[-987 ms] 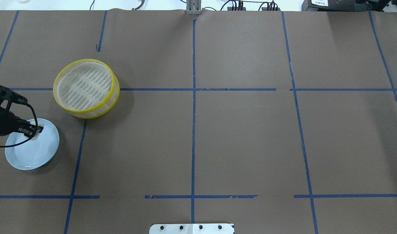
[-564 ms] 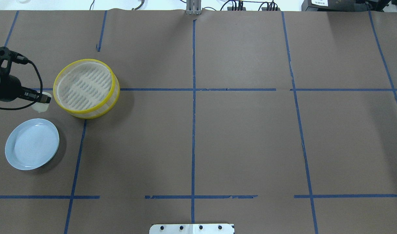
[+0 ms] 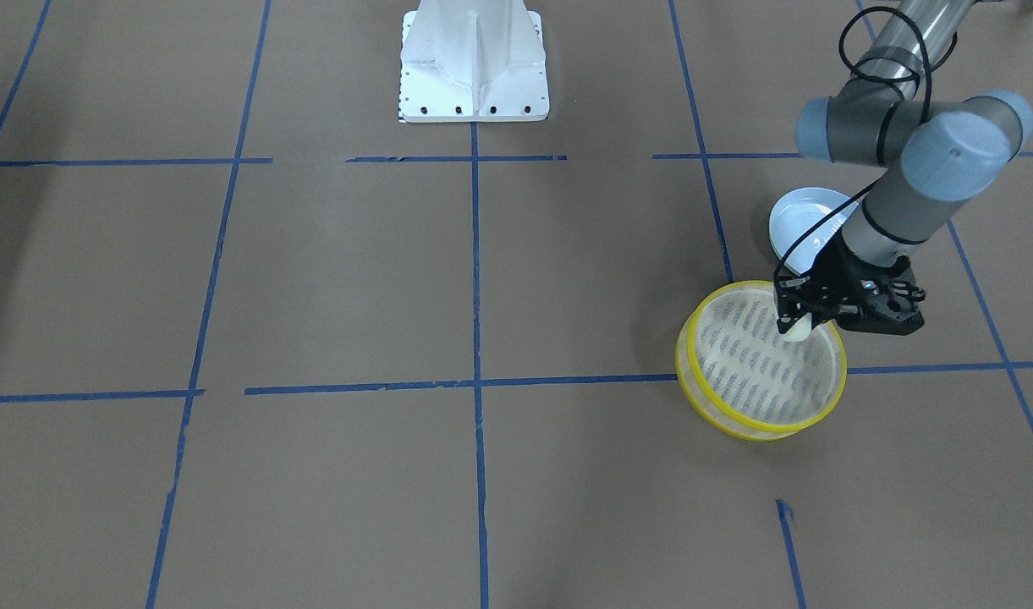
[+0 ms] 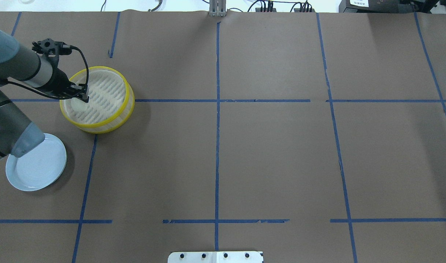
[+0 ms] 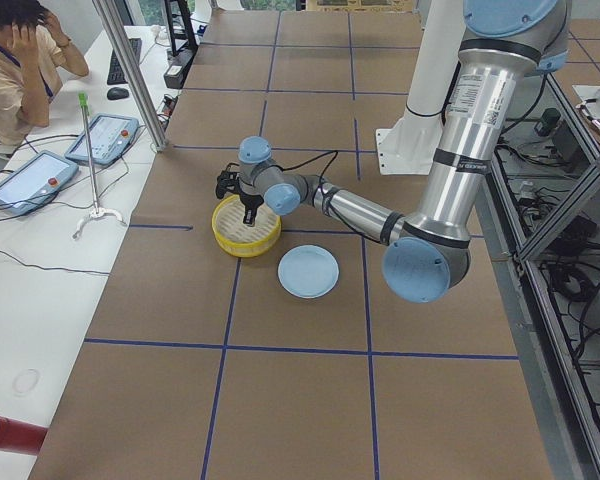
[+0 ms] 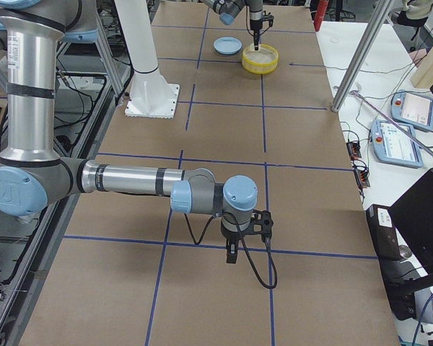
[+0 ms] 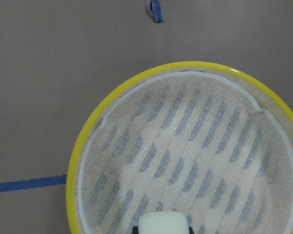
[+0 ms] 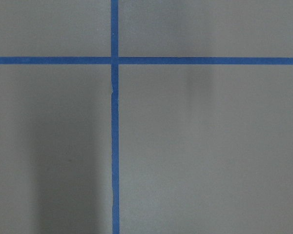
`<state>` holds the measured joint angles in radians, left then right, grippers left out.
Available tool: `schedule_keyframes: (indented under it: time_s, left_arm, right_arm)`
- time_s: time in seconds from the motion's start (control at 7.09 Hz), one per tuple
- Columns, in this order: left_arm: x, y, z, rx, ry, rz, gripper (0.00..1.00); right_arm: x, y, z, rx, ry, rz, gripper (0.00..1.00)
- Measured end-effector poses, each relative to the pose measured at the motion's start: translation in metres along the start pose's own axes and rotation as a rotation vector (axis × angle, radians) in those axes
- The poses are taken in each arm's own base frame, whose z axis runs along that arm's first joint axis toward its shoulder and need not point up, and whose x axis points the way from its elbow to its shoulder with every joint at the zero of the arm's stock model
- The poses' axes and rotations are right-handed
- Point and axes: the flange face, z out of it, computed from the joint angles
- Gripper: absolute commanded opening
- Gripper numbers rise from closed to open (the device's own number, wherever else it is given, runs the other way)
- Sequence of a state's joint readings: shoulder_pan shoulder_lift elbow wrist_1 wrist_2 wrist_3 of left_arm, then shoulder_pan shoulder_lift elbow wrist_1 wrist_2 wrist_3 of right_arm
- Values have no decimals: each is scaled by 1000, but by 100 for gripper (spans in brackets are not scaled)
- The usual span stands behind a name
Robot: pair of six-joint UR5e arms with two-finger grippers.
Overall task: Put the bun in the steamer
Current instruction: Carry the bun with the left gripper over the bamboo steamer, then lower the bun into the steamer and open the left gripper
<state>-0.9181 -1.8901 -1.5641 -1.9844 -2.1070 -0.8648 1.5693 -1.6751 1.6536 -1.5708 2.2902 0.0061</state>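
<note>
The steamer [image 4: 106, 91] is a round basket with yellow rims and a slatted whitish base, at the table's left. My left gripper [image 4: 82, 98] is shut on the bun [image 4: 76, 103], a small cream-white lump, and holds it just over the steamer's inside near its left rim. The front-facing view shows the bun [image 3: 795, 328] at the gripper's [image 3: 801, 318] tip above the steamer [image 3: 761, 381]. In the left wrist view the bun [image 7: 164, 224] sits at the bottom edge over the steamer's base [image 7: 185, 146]. My right gripper [image 6: 231, 254] hangs over bare table; I cannot tell its state.
A pale blue plate [image 4: 36, 170] lies empty in front of the steamer at the left edge, partly under my left arm's elbow. It also shows in the front-facing view [image 3: 799, 222]. Blue tape lines cross the brown table. The robot's white base [image 3: 474, 59] stands at the middle of the table's near edge.
My left gripper has lifted the bun off the blue plate, carried it away from the robot to the steamer's left side, then moved right over the steamer.
</note>
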Motion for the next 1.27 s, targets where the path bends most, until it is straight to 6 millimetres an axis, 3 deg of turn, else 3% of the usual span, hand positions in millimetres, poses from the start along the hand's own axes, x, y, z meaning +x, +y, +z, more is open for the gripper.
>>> schedule_keyframes:
  time_s: [0.28, 0.71, 0.85, 0.99, 1.13, 1.27]
  left_arm:
    - [23, -7, 20, -23, -2, -43, 37]
    - [26, -3, 31, -39, -11, -46, 43]
    - [26, -3, 32, -40, -12, -46, 61]
    - [27, -3, 32, -40, -12, -47, 89]
    - [28, -2, 30, -37, -10, -45, 99]
    - [30, -3, 26, -24, -9, -41, 99]
  right_arm:
    - [0, 0, 0, 0, 0, 0, 100]
    - [0, 0, 0, 0, 0, 0, 100]
    - [0, 0, 0, 0, 0, 0, 100]
    - [0, 0, 0, 0, 0, 0, 100]
    - [0, 0, 0, 0, 0, 0, 100]
    - [0, 0, 0, 0, 0, 0, 100]
